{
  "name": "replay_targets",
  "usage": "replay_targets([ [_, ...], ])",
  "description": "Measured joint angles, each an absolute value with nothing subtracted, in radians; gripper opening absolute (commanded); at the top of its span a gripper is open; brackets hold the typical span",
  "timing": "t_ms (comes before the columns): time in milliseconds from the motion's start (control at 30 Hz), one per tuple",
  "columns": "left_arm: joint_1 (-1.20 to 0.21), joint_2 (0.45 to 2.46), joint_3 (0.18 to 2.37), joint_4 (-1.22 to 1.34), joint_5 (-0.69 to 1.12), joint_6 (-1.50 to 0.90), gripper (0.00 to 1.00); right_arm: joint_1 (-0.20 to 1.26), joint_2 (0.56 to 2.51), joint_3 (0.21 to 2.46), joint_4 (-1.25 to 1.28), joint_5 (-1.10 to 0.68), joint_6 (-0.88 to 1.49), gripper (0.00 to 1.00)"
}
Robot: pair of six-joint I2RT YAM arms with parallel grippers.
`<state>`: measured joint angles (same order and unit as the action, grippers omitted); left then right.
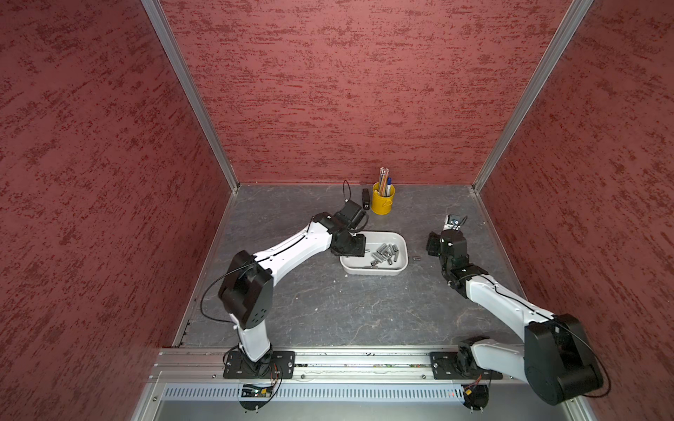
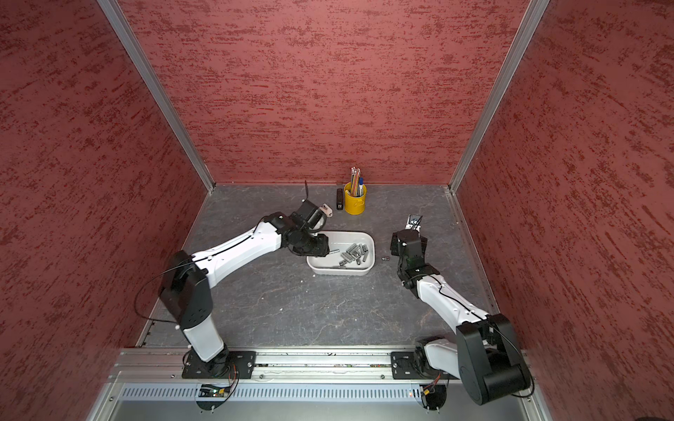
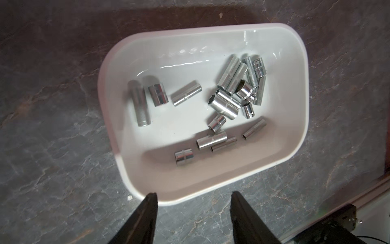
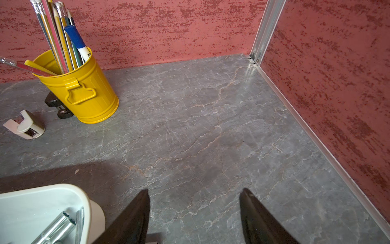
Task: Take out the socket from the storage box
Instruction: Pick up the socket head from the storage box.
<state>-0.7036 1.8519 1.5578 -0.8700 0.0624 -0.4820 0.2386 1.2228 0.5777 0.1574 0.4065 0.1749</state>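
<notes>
With the left gripper (image 3: pixel 193 193) parted and empty over the storage box (image 3: pixel 211 28) rim, and the right gripper (image 4: pixel 195 190) wide beside it, I'd straddle the lone socket (image 3: pixel 183 156) nearest that rim crosswise.

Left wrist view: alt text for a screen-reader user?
A white storage box holding over a dozen shiny metal sockets, many heaped toward one end, sits on a grey stone-patterned table. The left gripper hangs by the box's rim, jaws apart and empty.
</notes>
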Motion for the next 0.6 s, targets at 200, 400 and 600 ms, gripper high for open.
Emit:
replay_targets([
  [200, -0.711, 2.1, 1.776, -0.95, -0.036, -0.53, 0.45, 0.239, 1.223, 0.578, 0.158, 0.406, 0.175, 0.7],
  [400, -0.711, 2.22, 1.858, -1.003, -0.111, -0.572, 0.44, 0.239, 1.223, 0.578, 0.16, 0.406, 0.174, 0.69],
  [600, -0.699, 2.265, 1.893, -1.011, -0.13, -0.596, 0.4, 0.239, 1.227, 0.582, 0.16, 0.405, 0.171, 0.69],
])
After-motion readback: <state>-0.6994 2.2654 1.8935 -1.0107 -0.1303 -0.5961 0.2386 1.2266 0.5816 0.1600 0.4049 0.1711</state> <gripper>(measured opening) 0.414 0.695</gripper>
